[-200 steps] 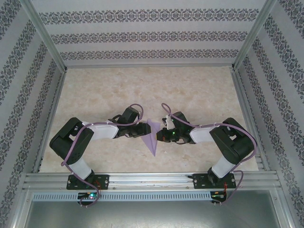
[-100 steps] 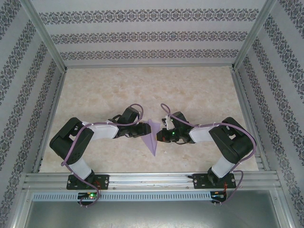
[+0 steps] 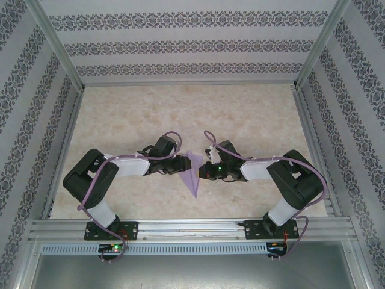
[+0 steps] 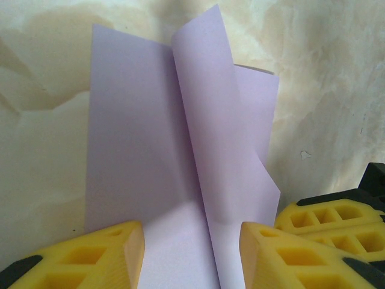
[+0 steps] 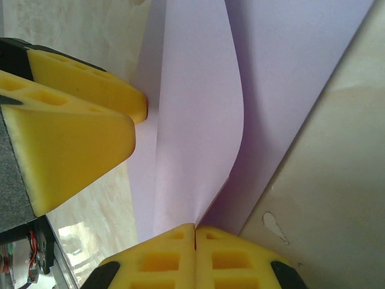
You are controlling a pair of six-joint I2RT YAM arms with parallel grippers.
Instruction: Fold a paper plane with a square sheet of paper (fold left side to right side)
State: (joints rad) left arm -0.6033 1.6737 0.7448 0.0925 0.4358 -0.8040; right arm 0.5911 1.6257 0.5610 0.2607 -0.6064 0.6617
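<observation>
The lavender sheet of paper (image 3: 192, 176) lies mid-table, folded into a narrow triangle whose point faces the near edge. In the left wrist view the paper (image 4: 138, 132) is flat on the table, with one long flap (image 4: 222, 120) standing up along the centre crease. My left gripper (image 4: 191, 241) is open, its yellow fingers (image 4: 96, 256) set down on either side of the crease. My right gripper (image 5: 195, 232) is shut on the lower edge of the raised flap (image 5: 192, 120). In the top view the left gripper (image 3: 184, 164) and right gripper (image 3: 204, 171) face each other across the paper.
The beige marbled tabletop (image 3: 192, 114) is walled by patterned panels and metal frame rails (image 3: 192, 226). The left gripper's yellow fingers (image 5: 78, 114) sit close beside the flap in the right wrist view. The right gripper's fingers (image 4: 337, 220) show at the left wrist view's lower right.
</observation>
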